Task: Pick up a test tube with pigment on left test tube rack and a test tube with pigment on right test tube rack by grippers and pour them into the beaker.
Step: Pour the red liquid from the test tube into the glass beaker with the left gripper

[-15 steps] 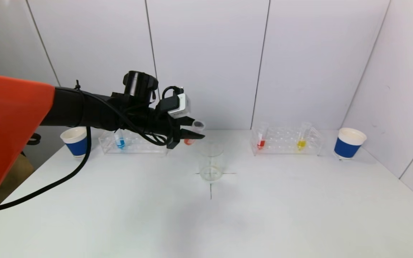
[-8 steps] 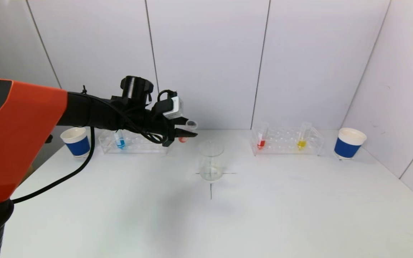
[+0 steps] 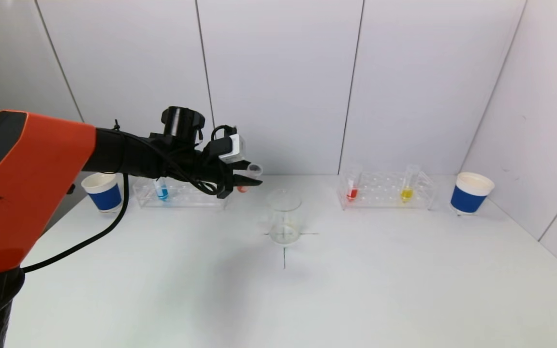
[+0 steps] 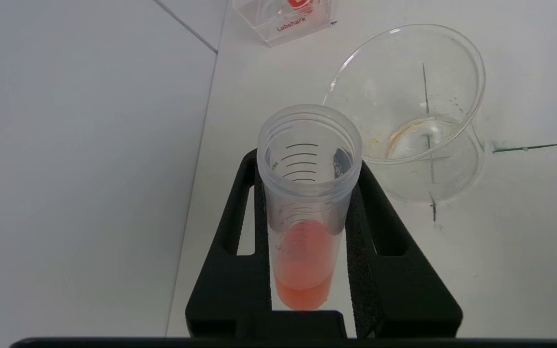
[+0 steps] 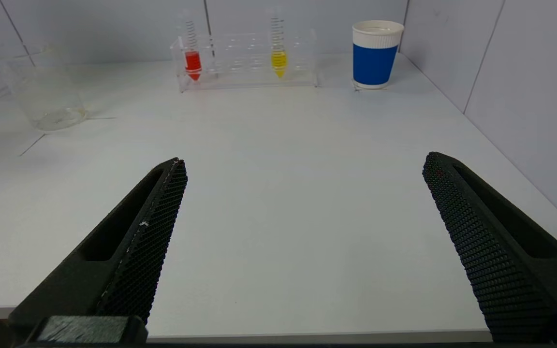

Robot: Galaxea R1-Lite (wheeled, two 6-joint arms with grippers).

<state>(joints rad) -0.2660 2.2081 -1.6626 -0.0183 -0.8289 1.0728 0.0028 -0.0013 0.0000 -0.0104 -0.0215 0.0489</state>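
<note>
Left gripper (image 3: 252, 182): raised above the counter (image 3: 162, 290) toward its far edge, left of centre, between the left rack and the beaker. Its jaws pinch the orange tube.
Orange tube (image 4: 307, 203): clamped between the two black fingers (image 4: 380, 251), one pad on each side of its body. The open threaded mouth stands clear past the fingertips, and the orange liquid sits in the bottom, down between the jaws. In the head view the tube (image 3: 251, 175) leans with its mouth toward the beaker.
Beaker (image 3: 284, 216): clear glass, upright on the black cross mark at the counter's middle. It is near the left gripper and not touching the tube. Only a faint residue shows at its bottom (image 4: 421, 137).
Left rack (image 3: 179, 192): clear, along the far edge on the left side, holding a blue tube (image 3: 162, 189).
Right rack (image 3: 387, 189): clear, along the far edge on the right side, holding a red tube (image 3: 352, 187) and a yellow tube (image 3: 408, 186), both upright.
Right gripper (image 5: 302, 241): raised over the near edge of the counter on the right side, jaws spread wide with nothing between them.
Paper cups: one blue-banded cup (image 3: 102, 191) at the far left corner, another (image 3: 471, 193) at the far right corner.
</note>
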